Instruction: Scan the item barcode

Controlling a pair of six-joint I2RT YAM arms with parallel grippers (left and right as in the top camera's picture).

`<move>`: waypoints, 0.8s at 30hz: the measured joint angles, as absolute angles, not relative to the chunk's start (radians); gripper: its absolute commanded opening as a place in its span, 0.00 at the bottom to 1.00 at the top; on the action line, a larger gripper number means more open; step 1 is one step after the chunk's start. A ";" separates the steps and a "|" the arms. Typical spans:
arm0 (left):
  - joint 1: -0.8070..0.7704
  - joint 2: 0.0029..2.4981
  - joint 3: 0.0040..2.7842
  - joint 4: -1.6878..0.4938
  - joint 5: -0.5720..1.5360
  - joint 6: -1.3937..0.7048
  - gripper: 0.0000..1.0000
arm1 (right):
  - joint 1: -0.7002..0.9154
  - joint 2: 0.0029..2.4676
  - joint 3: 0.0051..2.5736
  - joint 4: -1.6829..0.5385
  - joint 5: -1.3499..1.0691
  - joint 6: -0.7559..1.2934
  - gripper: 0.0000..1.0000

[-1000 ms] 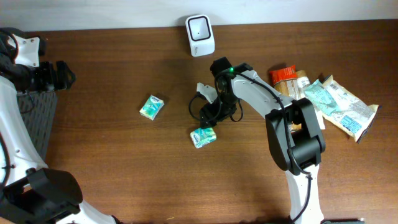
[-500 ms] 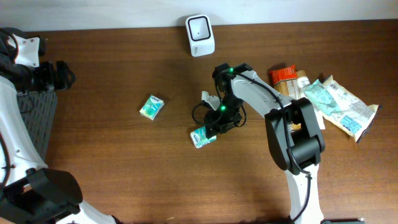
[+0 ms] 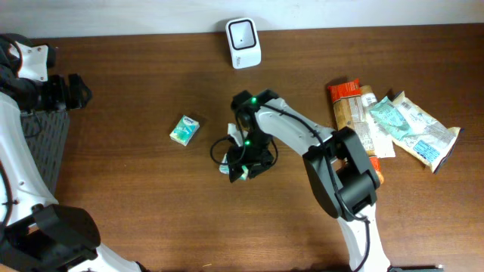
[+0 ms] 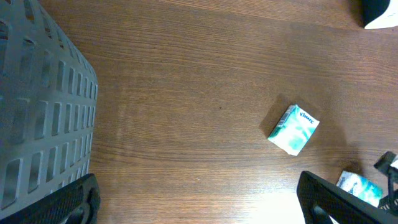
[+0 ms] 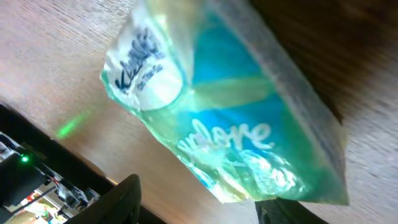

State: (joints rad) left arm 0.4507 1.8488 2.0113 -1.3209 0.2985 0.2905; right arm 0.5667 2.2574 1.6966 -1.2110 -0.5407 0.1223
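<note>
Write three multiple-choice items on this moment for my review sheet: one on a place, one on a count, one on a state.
1. Where does the white scanner stand?
A. By the far edge of the table
B. At the table's near edge
C. Held in the left tool

2. How many teal tissue packs are in view?
A. One
B. Two
C. Four

3. How is the left tool?
A. Shut on a tissue pack
B. Shut on the scanner
C. Open and empty

Answers:
1 A: the overhead view shows the scanner against the far edge.
2 B: one tissue pack lies alone, and a second tissue pack lies at the right tool.
3 C: its fingers stand wide apart over bare wood.
</note>
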 measured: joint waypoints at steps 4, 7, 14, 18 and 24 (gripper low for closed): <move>0.451 1.849 2.011 -1.321 0.299 0.290 0.99 | 0.540 2.257 1.699 -1.196 -0.541 0.120 0.59; 0.451 1.849 2.011 -1.321 0.299 0.290 0.99 | 0.470 2.259 1.747 -1.200 -0.540 0.084 0.62; 0.451 1.849 2.011 -1.321 0.299 0.290 0.99 | 0.410 2.259 1.754 -1.162 -0.527 -0.004 0.65; 0.451 1.849 2.011 -1.322 0.299 0.290 0.99 | 0.420 2.259 1.754 -1.123 -0.513 -0.012 0.65; 0.451 1.849 2.011 -1.321 0.299 0.290 0.99 | 0.443 2.260 1.726 -1.095 -0.516 -0.015 0.64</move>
State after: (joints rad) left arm 0.4507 1.8488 2.0113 -1.3209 0.2985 0.2905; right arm 0.4427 2.2604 1.7260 -1.0946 -0.5159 -0.0151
